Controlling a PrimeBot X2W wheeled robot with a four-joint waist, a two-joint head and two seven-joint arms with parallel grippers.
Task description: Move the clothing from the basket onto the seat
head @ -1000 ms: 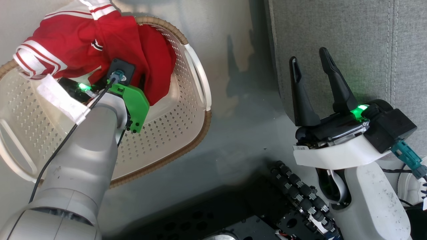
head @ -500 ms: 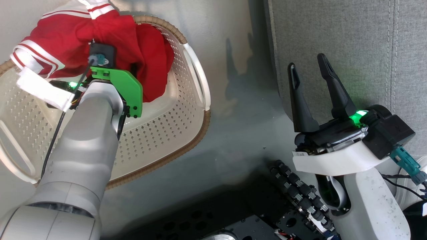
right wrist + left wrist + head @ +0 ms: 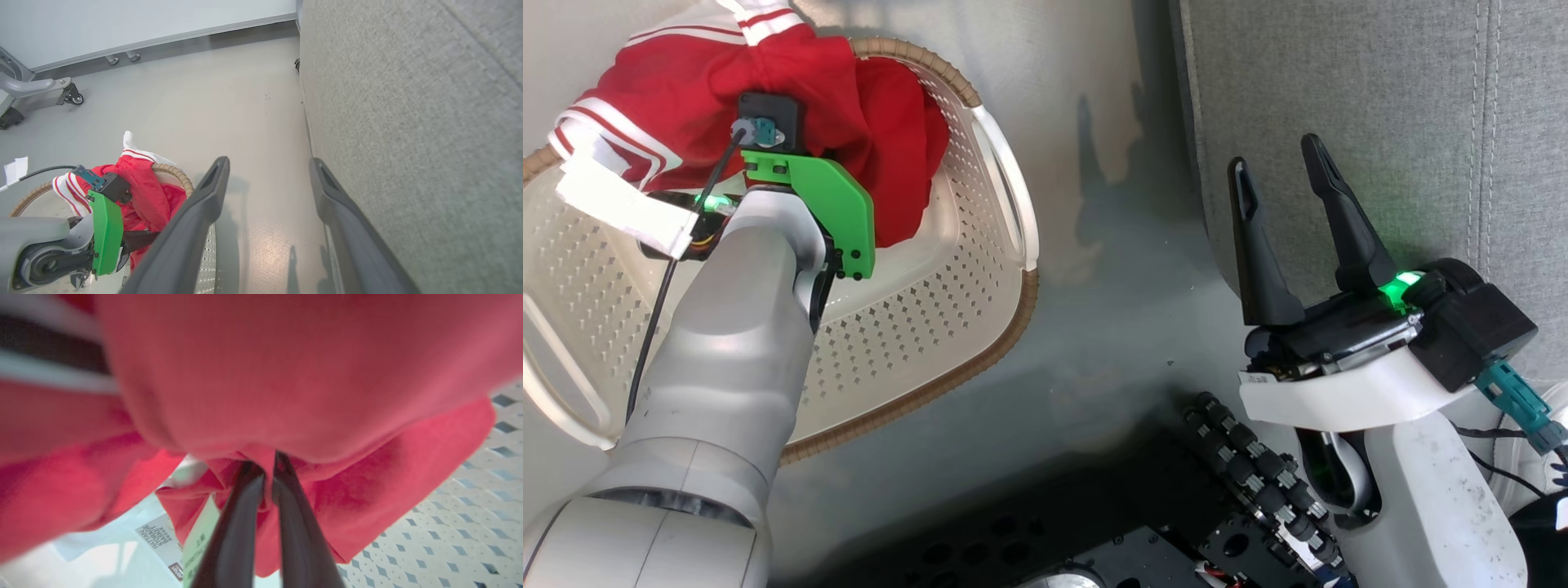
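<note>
**Left gripper pinches a red fold at the basket's far side**

The clothing (image 3: 686, 98) lies heaped in the far part of the basket (image 3: 915, 327). Its long axis runs along the basket's far rim, from a white-striped cuff at the end away from the seat to a plain red fold by the seat-side handle. One striped piece spills over that far rim onto the floor (image 3: 1111, 269).

The left gripper (image 3: 264, 473) reaches in from the basket's near side. In the left wrist view its two dark fingers are drawn together on a small tuck of red fabric, low on the heap and just above the paper label (image 3: 157, 539) on the basket's bottom.

The basket's near half shows its perforated wall and bottom. A strip of floor separates the basket's seat-side rim from the seat (image 3: 1380, 98), whose rounded edge stands well apart from the basket.

The right gripper (image 3: 1276, 159) hangs over that edge, beyond the strip from the basket, with its fingers spread and holding nothing.

Compared with a second ago, the left wrist has pushed farther toward the basket's far rim and its fingers have closed. The right gripper and the heap have hardly shifted.
</note>
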